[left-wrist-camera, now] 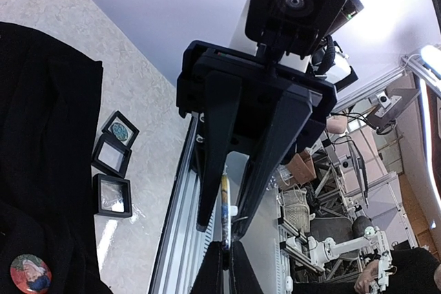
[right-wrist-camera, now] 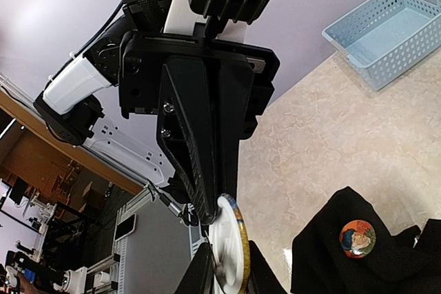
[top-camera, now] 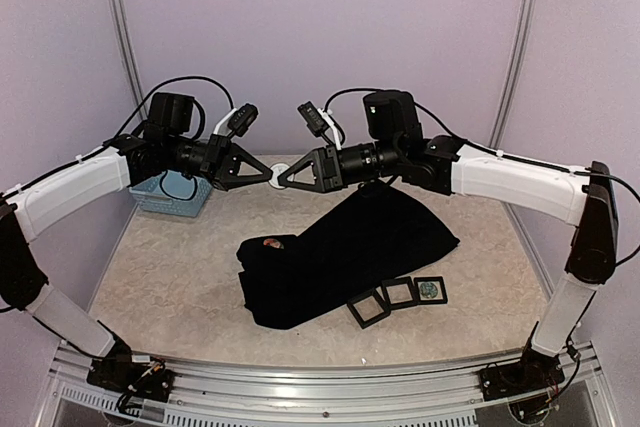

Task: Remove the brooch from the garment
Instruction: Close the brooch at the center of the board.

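Note:
A round brooch [top-camera: 276, 169] with a white back and a yellow-blue rim hangs in mid-air between both grippers, above the table's far middle. My left gripper [top-camera: 267, 175] is shut on its edge, seen edge-on in the left wrist view [left-wrist-camera: 225, 201]. My right gripper [top-camera: 285, 176] closes on it from the opposite side, its fingers [right-wrist-camera: 205, 266] against the white back [right-wrist-camera: 231, 249]. The black garment [top-camera: 350, 247] lies crumpled on the table below. A second, red-orange brooch [top-camera: 271, 243] sits on its left end and also shows in the right wrist view [right-wrist-camera: 357, 237].
A light-blue basket [top-camera: 170, 195] stands at the back left. Three small black square frames [top-camera: 399, 293] lie by the garment's near edge; the right one [top-camera: 431, 290] holds a greenish round piece. An aluminium rail [top-camera: 320, 387] runs along the near edge.

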You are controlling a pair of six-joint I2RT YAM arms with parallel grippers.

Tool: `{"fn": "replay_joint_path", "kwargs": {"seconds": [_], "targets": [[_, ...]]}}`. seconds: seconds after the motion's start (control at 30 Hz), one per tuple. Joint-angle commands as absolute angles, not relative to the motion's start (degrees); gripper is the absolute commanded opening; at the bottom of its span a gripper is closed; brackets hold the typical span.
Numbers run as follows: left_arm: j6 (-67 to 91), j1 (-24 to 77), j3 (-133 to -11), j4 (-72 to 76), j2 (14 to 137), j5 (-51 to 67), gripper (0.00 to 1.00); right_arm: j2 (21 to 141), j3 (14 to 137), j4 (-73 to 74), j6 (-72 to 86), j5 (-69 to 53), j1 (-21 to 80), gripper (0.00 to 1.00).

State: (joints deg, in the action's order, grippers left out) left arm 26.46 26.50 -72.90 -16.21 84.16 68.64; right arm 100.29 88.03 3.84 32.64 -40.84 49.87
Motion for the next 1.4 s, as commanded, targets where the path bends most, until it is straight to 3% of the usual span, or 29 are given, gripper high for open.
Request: {"fn": "replay_joint_path", "kwargs": {"seconds": [0.0,0.6,1.37], "targets": [[25.0,26.8,-74.58,-17.44,83.94,69.08,0.0,101.34,89.49,6.63,32.57,-38.36,50.28,0.14],[24.04,27.25,-74.7,-18.62,83.58,68.73,0.0,104.5,93.16,13.61,33.95,-35.15,49.85,0.05],[23.47,27.4,-74.88,-19.5,83.41,68.12,0.0,108.56,98.41,21.11,33.22,-34.18,49.74,0.08]]}}
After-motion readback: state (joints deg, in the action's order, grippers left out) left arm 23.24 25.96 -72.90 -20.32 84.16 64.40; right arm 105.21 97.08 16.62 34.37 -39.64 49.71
